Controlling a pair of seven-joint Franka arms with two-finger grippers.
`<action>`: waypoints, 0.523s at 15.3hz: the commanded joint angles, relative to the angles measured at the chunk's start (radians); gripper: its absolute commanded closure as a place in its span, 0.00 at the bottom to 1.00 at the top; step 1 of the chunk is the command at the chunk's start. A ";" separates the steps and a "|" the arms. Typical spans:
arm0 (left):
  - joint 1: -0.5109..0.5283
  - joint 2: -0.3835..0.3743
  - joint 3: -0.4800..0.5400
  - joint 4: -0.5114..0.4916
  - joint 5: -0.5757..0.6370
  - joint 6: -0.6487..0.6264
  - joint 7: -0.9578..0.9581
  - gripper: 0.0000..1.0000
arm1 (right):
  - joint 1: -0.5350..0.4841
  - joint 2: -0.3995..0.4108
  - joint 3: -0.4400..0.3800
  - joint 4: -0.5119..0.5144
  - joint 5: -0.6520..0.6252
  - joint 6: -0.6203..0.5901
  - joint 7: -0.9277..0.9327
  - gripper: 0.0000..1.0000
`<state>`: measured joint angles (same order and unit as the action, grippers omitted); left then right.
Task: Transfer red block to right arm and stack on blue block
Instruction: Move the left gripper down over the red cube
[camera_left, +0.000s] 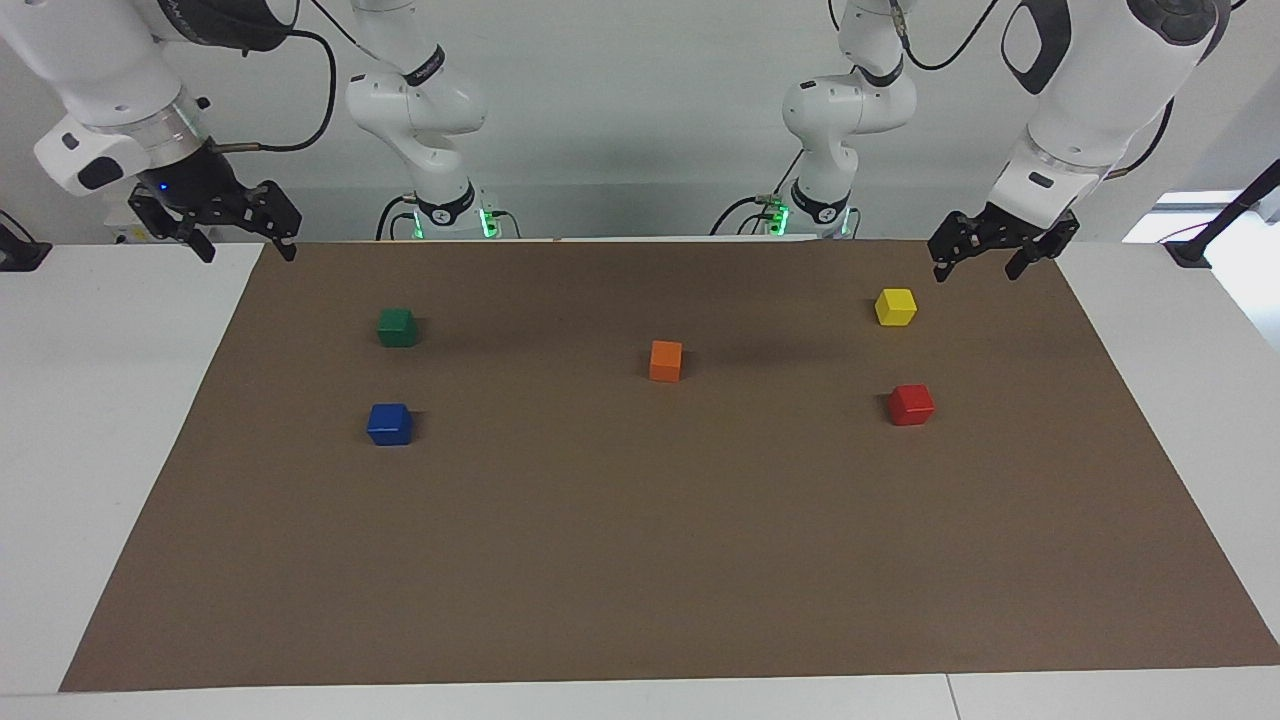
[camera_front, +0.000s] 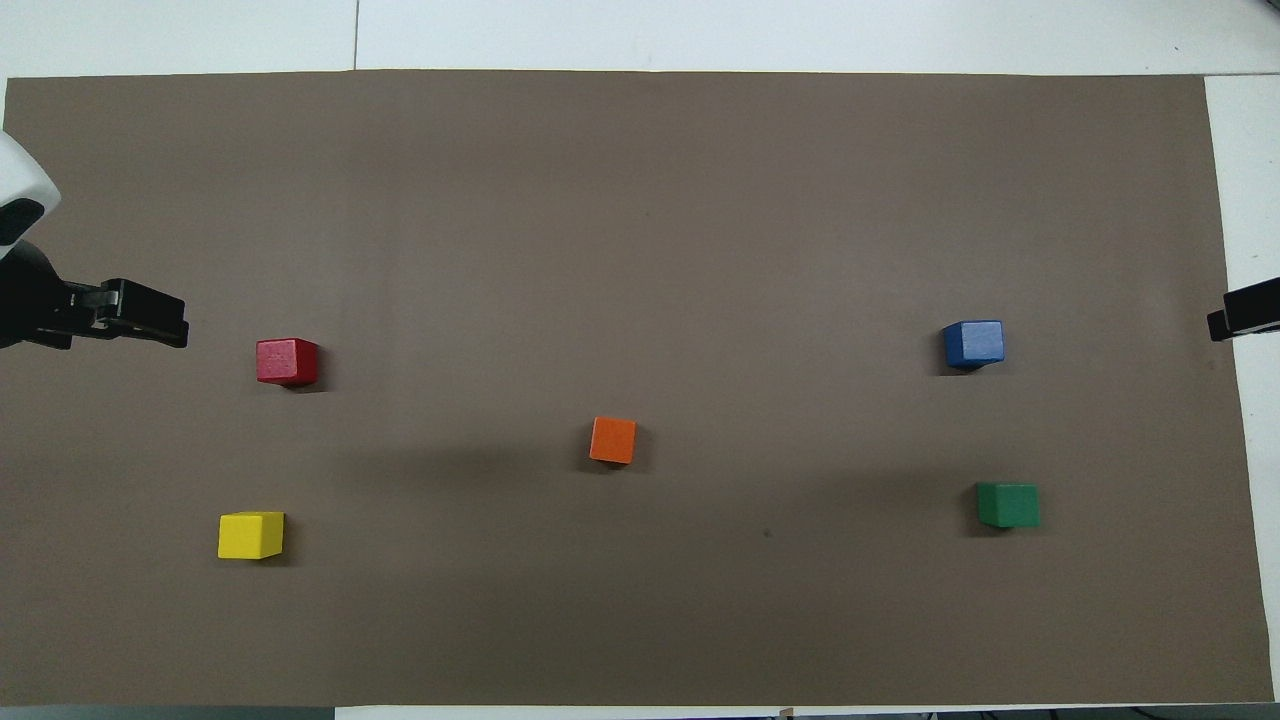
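red block (camera_left: 911, 404) toward left arm's end of brown mat (camera_left: 640, 560), untouched | blue block (camera_left: 389, 424) toward right arm's end (open mat between, only orange cube (camera_left: 665, 360) there) | left gripper (camera_left: 990, 262) and right gripper (camera_left: 245, 243) near the middle of mat's ends, fingers spread, empty

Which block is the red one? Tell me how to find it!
Look at the brown mat, toward the left arm's end. Two blocks sit there: the red block is nearer the left gripper than the yellow block. It is bright red, not orange like the middle block.

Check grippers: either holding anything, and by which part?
Nothing held. Left gripper and right gripper hang open and empty; red block sits untouched on the mat.
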<state>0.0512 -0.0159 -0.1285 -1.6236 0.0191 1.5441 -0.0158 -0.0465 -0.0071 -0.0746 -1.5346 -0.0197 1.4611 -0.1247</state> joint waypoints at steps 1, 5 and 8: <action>-0.001 -0.013 -0.002 -0.008 -0.002 -0.009 -0.009 0.00 | -0.009 0.004 0.006 0.008 -0.012 -0.001 0.011 0.00; 0.001 -0.015 -0.002 -0.013 -0.002 -0.009 -0.010 0.00 | -0.009 0.004 0.006 0.010 -0.012 -0.001 0.010 0.00; 0.002 -0.015 -0.002 -0.013 -0.002 -0.009 -0.012 0.00 | -0.012 -0.027 0.006 -0.016 -0.012 -0.002 0.007 0.00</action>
<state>0.0513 -0.0159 -0.1314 -1.6253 0.0186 1.5437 -0.0161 -0.0468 -0.0085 -0.0747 -1.5346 -0.0197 1.4607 -0.1247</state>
